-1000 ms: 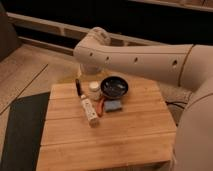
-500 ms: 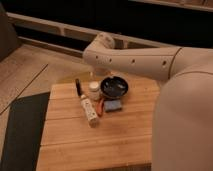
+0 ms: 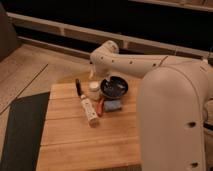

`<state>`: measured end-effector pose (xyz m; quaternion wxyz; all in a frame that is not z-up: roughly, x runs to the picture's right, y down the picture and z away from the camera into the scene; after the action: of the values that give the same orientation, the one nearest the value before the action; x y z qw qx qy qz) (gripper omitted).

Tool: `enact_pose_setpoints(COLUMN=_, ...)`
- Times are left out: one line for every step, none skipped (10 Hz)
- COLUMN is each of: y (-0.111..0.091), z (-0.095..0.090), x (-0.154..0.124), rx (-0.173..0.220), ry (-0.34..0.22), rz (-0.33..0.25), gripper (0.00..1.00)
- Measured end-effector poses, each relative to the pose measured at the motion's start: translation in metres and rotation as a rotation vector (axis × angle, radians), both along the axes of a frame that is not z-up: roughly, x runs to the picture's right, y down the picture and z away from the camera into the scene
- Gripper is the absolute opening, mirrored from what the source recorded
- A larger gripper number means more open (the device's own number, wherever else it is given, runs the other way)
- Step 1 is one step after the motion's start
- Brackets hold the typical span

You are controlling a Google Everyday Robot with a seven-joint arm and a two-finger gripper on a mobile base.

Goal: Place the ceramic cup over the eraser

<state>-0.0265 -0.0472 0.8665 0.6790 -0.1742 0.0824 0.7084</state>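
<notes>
Found the gripper [image 3: 92, 75] just beyond the camera-left rim of the black bowl [image 3: 114, 87], hanging close above the ceramic cup [image 3: 94, 90]. Saw it part open, not pinching anything. Saw the cup upright on the wooden table [image 3: 75, 145], just beside the bowl on its left, perhaps touching the rim. Spotted the eraser [image 3: 78, 86] further left of the bowl, just past the cup, lying flat. Noted a white bar [image 3: 89, 111] in front and to the left of the bowl, and a blue pad [image 3: 113, 106] directly in front of it, with a small reddish thing [image 3: 100, 106] between the two.

Judged the step in hand as taking hold of the cup, with the lift not yet begun. Called for a straight drop onto the cup, a grip across its wall on the sides away from the bowl, and a clean vertical lift before any sideways travel. Called next for a short move away from the bowl, then turning the cup mouth-down and centring it on the eraser's middle. Feared a nudged eraser, or a rim landing on the bar's end.

Read no brand, label or writing anywhere; made out only dark dots on the white bar.
</notes>
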Motion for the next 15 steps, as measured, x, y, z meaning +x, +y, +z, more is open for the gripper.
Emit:
enact_pose_setpoints(y=0.006, z=0.009, x=0.003, rx=-0.02, ry=-0.004, rz=-0.012, gripper=0.65)
enact_pose_setpoints(y=0.011, z=0.017, x=0.005, rx=-0.037, ry=-0.008, rz=-0.025, gripper=0.65)
enact_pose_setpoints(y=0.013, z=0.025, x=0.006, rx=-0.049, ry=-0.012, rz=-0.04, gripper=0.65)
enact_pose_setpoints(y=0.013, z=0.031, x=0.003, rx=-0.059, ry=-0.021, rz=-0.054, gripper=0.65)
enact_pose_setpoints(y=0.011, z=0.035, x=-0.001, rx=-0.061, ry=-0.031, rz=-0.07, gripper=0.65)
enact_pose_setpoints(y=0.008, z=0.04, x=-0.008, rx=-0.064, ry=-0.043, rz=-0.085, gripper=0.65)
enact_pose_setpoints(y=0.005, z=0.046, x=-0.014, rx=-0.069, ry=-0.059, rz=-0.099, gripper=0.65)
enact_pose_setpoints(y=0.004, z=0.05, x=-0.018, rx=-0.075, ry=-0.068, rz=-0.105, gripper=0.65)
enact_pose_setpoints(y=0.005, z=0.053, x=-0.022, rx=-0.082, ry=-0.075, rz=-0.108, gripper=0.65)
enact_pose_setpoints(y=0.011, z=0.059, x=-0.027, rx=-0.102, ry=-0.086, rz=-0.107, gripper=0.65)
enact_pose_setpoints(y=0.016, z=0.062, x=-0.03, rx=-0.116, ry=-0.092, rz=-0.105, gripper=0.65)
enact_pose_setpoints(y=0.021, z=0.065, x=-0.033, rx=-0.13, ry=-0.098, rz=-0.104, gripper=0.65)
enact_pose_setpoints(y=0.027, z=0.067, x=-0.037, rx=-0.146, ry=-0.106, rz=-0.108, gripper=0.64)
enact_pose_setpoints(y=0.029, z=0.069, x=-0.039, rx=-0.15, ry=-0.11, rz=-0.117, gripper=0.6)
enact_pose_setpoints(y=0.028, z=0.07, x=-0.043, rx=-0.143, ry=-0.123, rz=-0.134, gripper=0.48)
